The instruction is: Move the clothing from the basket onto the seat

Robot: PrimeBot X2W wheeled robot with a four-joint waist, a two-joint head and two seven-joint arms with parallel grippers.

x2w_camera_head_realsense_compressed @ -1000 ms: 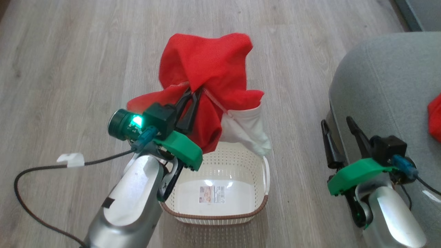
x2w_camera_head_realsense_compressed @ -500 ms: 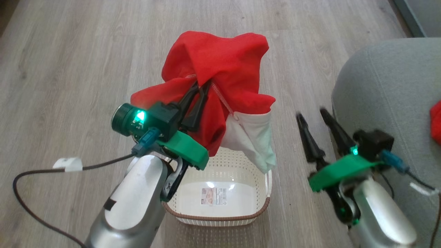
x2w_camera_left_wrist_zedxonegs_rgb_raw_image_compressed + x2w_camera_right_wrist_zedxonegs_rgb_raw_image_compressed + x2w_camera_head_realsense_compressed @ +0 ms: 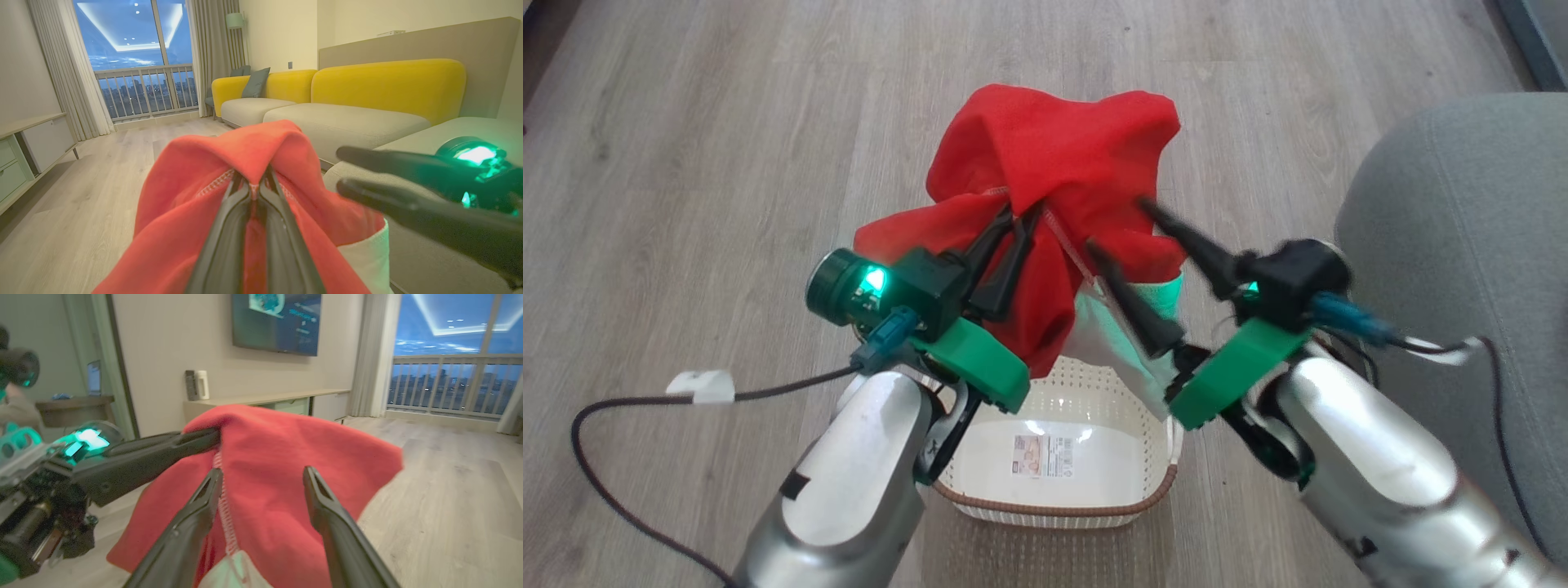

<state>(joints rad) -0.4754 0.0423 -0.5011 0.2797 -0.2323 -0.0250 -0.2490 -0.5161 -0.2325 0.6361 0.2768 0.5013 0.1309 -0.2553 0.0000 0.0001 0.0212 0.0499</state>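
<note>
My left gripper (image 3: 1017, 214) is shut on the red clothing (image 3: 1054, 155) and holds it up above the basket (image 3: 1054, 510). The garment drapes over the fingers, and a white part (image 3: 1111, 343) hangs down toward the basket's far right rim. The basket's floor is bare but for a sticker. My right gripper (image 3: 1119, 224) stands open, its fingers against the garment's right side. The left wrist view shows the left gripper (image 3: 255, 179) pinching a red fold (image 3: 245, 143). In the right wrist view the right gripper (image 3: 263, 470) straddles the clothing (image 3: 286, 449). The grey seat (image 3: 1445, 220) lies to the right.
A dark cable with a white tag (image 3: 698, 384) trails over the wooden floor on the left. In the left wrist view a yellow-backed sofa (image 3: 388, 81) runs along the wall. A low cabinet (image 3: 286, 400) and a wall screen (image 3: 278, 318) stand beyond the garment.
My right gripper has swung left from beside the seat to the hanging clothing, staying open. The left gripper keeps its hold; the head camera has shifted a little.
</note>
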